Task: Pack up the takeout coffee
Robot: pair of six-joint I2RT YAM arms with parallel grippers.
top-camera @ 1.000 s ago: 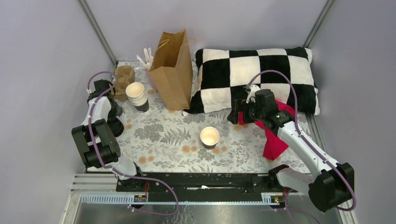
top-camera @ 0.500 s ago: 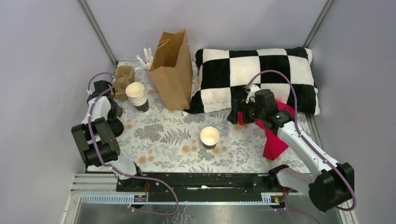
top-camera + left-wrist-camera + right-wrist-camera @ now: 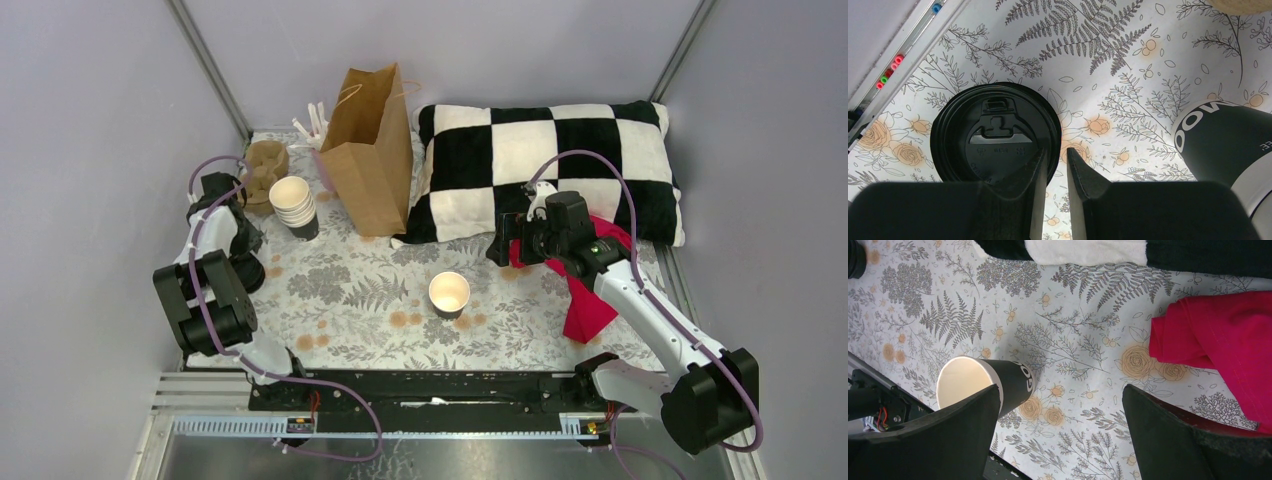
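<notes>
**Left fingers straddling a lid rim, coffee cup standing lidless mid-tabletop**

The takeout coffee's small black paper cup (image 3: 449, 293) is standing upright and lidless, its pale inside showing, around the middle of the floral-patterned tabletop (image 3: 350, 290), somewhat nearer the near edge.

The left gripper (image 3: 1055, 152) is hanging by the left edge over a round black plastic sip lid (image 3: 995, 132) that is lying flat on the tabletop. Its fingers (image 3: 1040, 167) are standing only a narrow gap apart, with the lid's right rim in that gap. One finger is overlapping the lid and the other is lying outside it. Tabletop is showing through the gap, and whether either finger is touching the lid I cannot tell. Whether more lids are lying beneath this one I cannot tell either.

Just beside the lid, toward the far left corner, a stack of lidless black paper cups with white insides (image 3: 293, 205) is standing.

The right gripper (image 3: 1062, 390) is hovering above the tabletop between the lone cup and the right edge. Its fingers are spread wide and are holding nothing.

A crumpled red cloth (image 3: 590, 300) is lying near the right edge. A black-and-white checkered pillow (image 3: 560, 165) is lying along the far edge into the far right corner. An upright brown paper bag (image 3: 368, 150) is standing at the far edge between the pillow and the cup stack.
</notes>
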